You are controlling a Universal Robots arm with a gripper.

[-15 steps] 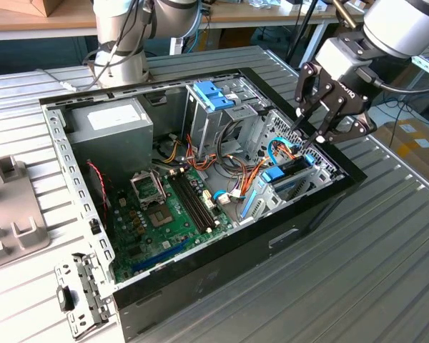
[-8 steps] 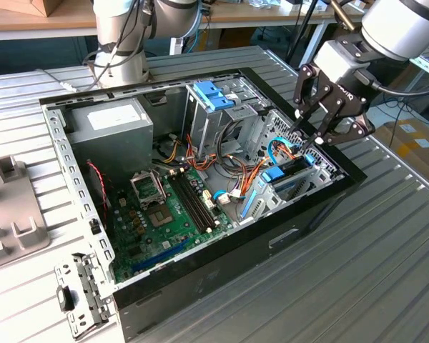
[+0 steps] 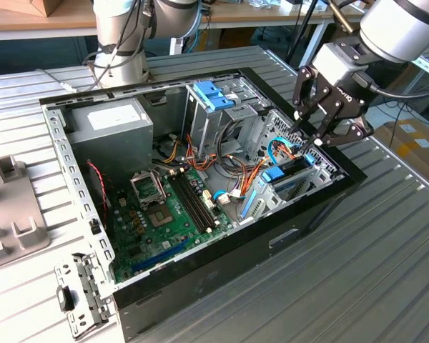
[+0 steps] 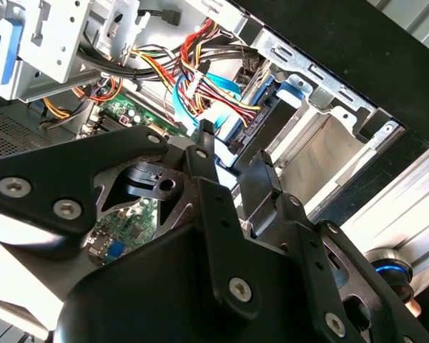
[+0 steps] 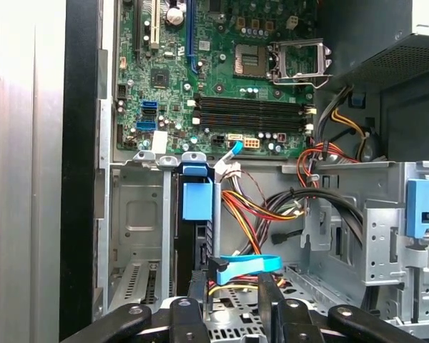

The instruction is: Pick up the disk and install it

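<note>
Exterior view, one gripper, one disk

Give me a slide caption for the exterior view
Arm's pincer poised over the disk in the open case.

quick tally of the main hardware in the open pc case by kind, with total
disk in blue carrier: 1
motherboard: 1
grey power supply box: 1
empty cpu socket: 1
total: 4
</note>
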